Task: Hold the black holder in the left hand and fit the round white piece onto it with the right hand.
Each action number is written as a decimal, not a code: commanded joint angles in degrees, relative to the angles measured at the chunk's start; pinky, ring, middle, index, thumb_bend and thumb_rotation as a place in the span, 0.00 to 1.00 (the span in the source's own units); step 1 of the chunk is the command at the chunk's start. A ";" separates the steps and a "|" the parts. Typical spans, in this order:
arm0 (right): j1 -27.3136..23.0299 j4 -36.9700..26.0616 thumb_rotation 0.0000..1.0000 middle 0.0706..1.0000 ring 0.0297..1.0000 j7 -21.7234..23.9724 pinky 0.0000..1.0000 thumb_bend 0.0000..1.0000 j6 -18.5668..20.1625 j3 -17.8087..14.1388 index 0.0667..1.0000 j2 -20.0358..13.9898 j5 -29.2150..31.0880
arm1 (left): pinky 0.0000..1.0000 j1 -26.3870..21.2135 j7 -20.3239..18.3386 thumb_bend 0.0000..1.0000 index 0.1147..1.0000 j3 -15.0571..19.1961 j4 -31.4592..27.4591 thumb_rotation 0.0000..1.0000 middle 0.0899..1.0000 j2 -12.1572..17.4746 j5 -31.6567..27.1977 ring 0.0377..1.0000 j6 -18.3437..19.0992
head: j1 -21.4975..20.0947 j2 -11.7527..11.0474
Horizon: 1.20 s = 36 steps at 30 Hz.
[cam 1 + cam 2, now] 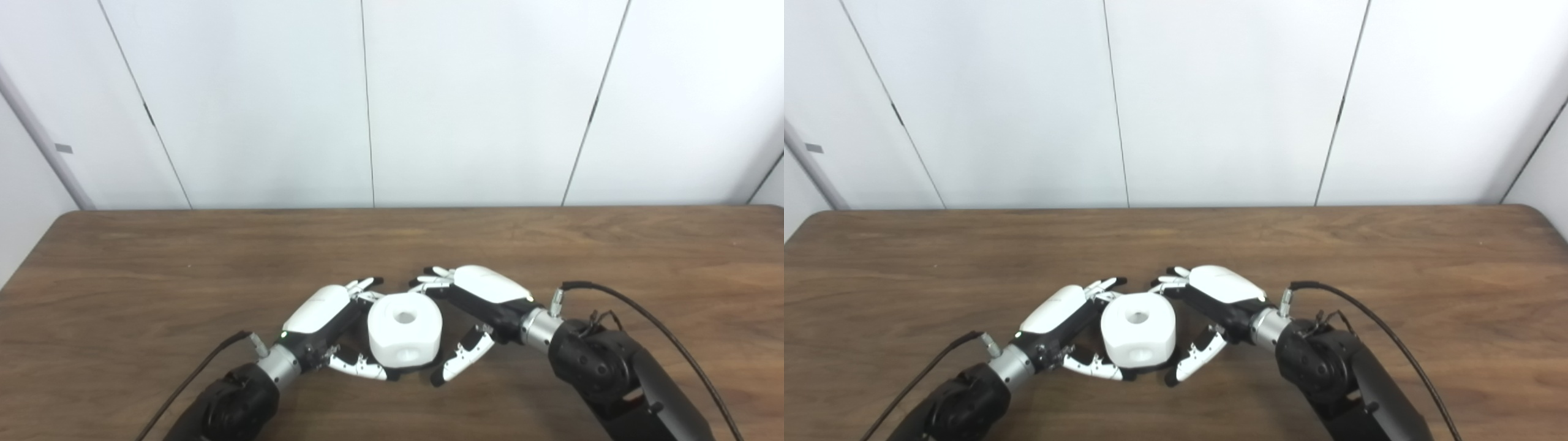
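white wall panels with thin dark seams stand behind; brown wood desk (184,257) carries everything, arms entering from the near edge.

round white piece (405,329) sits low at centre, near the front edge, directly between the two hands. blocky, rounded, with one hole in its top face and another in the near side face. its hole axis through the top runs roughly upright.

black holder: only a thin dark sliver (422,369) shows under the near lower edge of the white piece. cannot tell how far the piece is seated on it, or whether the holder rests on the desk.

left hand (324,324) lies against the piece's left side, fingers (361,285) curled round the far side and thumb reaching under the near side. appears closed around the piece and holder base; actual contact with the holder is hidden.

right hand (481,300) lies to the piece's right, just beside it. fingers spread, the far ones near the piece's far right corner, thumb pointing down at the near right, a visible gap to the piece. holds nothing as far as can be seen.

judgement: both hands about equally near; the piece lies leftward of the right fingers, so any final press comes from that side and from above, along the upright hole axis.
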 commanded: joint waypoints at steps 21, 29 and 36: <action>2.83 -2.12 0.23 0.96 1.00 2.01 1.00 0.89 2.29 -6.38 0.90 -7.47 2.88 | 1.00 -1.09 -1.01 0.52 0.41 0.79 -0.17 0.06 0.77 1.04 -0.41 0.98 -0.53 | -1.12 -0.42; 5.56 -2.82 0.12 0.97 1.00 1.51 1.00 0.88 3.28 -8.30 0.92 -8.84 5.22 | 1.00 -1.14 -1.20 0.52 0.41 1.42 0.68 0.05 0.77 1.46 -0.67 0.98 -1.35 | -1.80 -0.48; 6.16 -3.25 0.14 0.98 1.00 0.87 1.00 0.82 4.39 -8.51 0.93 -7.87 6.49 | 1.00 -1.14 -3.13 0.52 0.42 1.34 -1.38 0.06 0.82 1.84 1.00 0.98 1.42 | -1.86 -0.33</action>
